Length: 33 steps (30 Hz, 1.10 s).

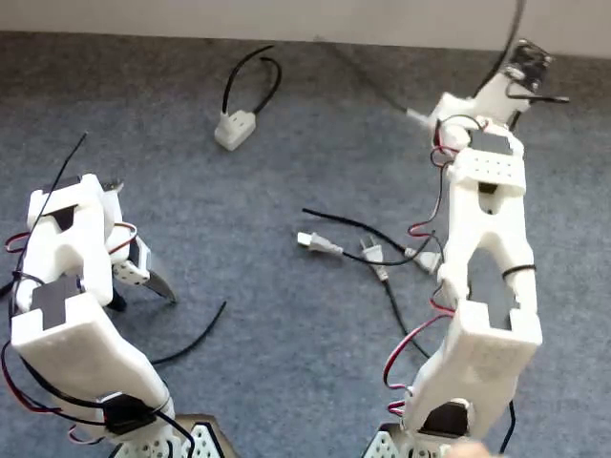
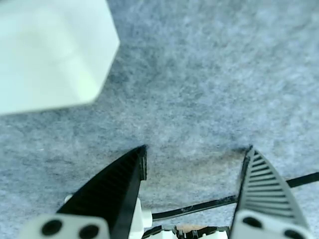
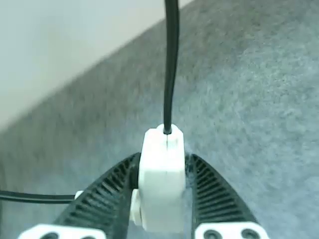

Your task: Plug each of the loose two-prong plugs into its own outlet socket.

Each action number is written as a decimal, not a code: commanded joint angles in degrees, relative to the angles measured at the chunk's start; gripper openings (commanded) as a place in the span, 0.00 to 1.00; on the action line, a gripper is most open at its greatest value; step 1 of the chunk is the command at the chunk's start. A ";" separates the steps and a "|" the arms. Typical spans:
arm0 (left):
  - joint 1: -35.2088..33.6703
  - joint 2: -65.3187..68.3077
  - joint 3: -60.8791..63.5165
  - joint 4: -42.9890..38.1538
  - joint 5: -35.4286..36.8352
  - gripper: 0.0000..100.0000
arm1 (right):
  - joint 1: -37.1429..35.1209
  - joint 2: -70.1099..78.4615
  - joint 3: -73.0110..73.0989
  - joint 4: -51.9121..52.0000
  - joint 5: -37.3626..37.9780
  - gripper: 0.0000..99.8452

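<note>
- The left arm (image 1: 67, 286) sits at the left side of the grey surface (image 1: 286, 363).
- The left jaws are wide apart and hold nothing. A thin cord (image 2: 199, 205) runs across the surface near their base.
- The right arm (image 1: 487, 248) stretches to the far right corner.
- The right jaws are clamped on a white block (image 3: 162, 174). A black wire (image 3: 171, 59) comes out of the block's end.
- Three loose plugs lie in the middle of the surface: a white plug (image 1: 320, 243), a middle plug (image 1: 372, 253) and a last plug (image 1: 427, 258) just beside the right arm. Their black cords cross each other.
- A white socket (image 1: 235, 129) lies at the far side, well apart from the plugs. Its looped cord (image 1: 250, 76) curls behind it.
</note>
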<state>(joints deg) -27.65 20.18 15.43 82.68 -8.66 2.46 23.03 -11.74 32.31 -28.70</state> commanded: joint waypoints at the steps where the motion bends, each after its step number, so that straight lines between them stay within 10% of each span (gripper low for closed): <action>1: 1.45 -1.80 -0.22 -0.97 0.00 0.31 | 0.57 5.58 -10.77 -7.69 -10.29 0.10; 16: 1.45 -1.80 -0.31 -0.97 0.09 0.31 | -6.37 56.75 -67.03 -9.45 -20.57 0.16; 33: 1.45 -1.80 -0.31 -0.97 0.09 0.31 | 3.30 46.55 -89.45 6.37 -20.40 0.29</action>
<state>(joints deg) -27.65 20.18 15.43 82.68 -8.66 2.11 78.59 -93.76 36.18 -49.01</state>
